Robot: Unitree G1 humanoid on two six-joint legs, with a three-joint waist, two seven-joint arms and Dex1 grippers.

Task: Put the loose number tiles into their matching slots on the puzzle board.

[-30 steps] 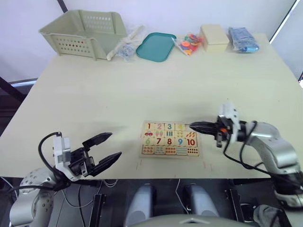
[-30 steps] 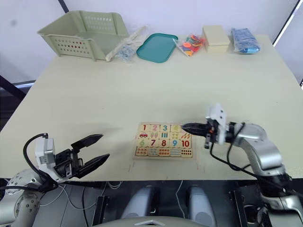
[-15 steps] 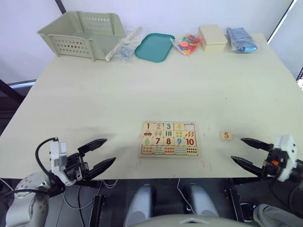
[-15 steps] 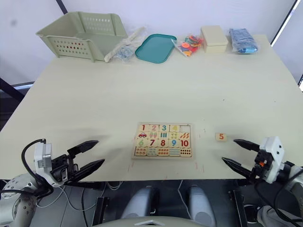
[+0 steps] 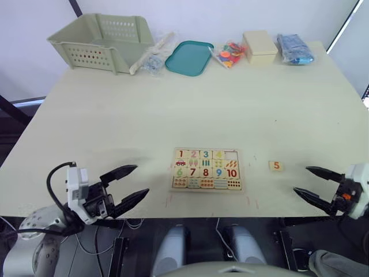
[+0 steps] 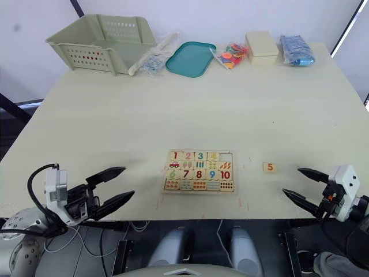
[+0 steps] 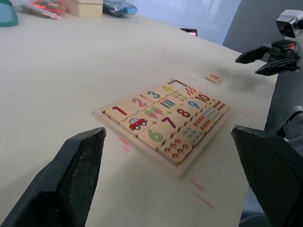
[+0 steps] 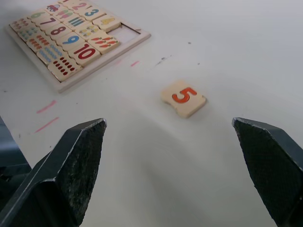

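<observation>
Both the left gripper (image 5: 124, 184) and right gripper (image 5: 316, 184) hang spread near the puzzle board (image 5: 207, 169), tile 5 (image 5: 276, 165) lying loose beside its vacant slot (image 5: 232, 155).

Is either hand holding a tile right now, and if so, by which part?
No. The left hand and right hand are both open and empty; the 5 tile lies loose on the table.

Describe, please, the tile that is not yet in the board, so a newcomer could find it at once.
Find the wooden puzzle board near the table's front edge. Just to its right, alone on the bare tabletop, lies a small square tile. It shows an orange 5 and sits in no slot.
</observation>
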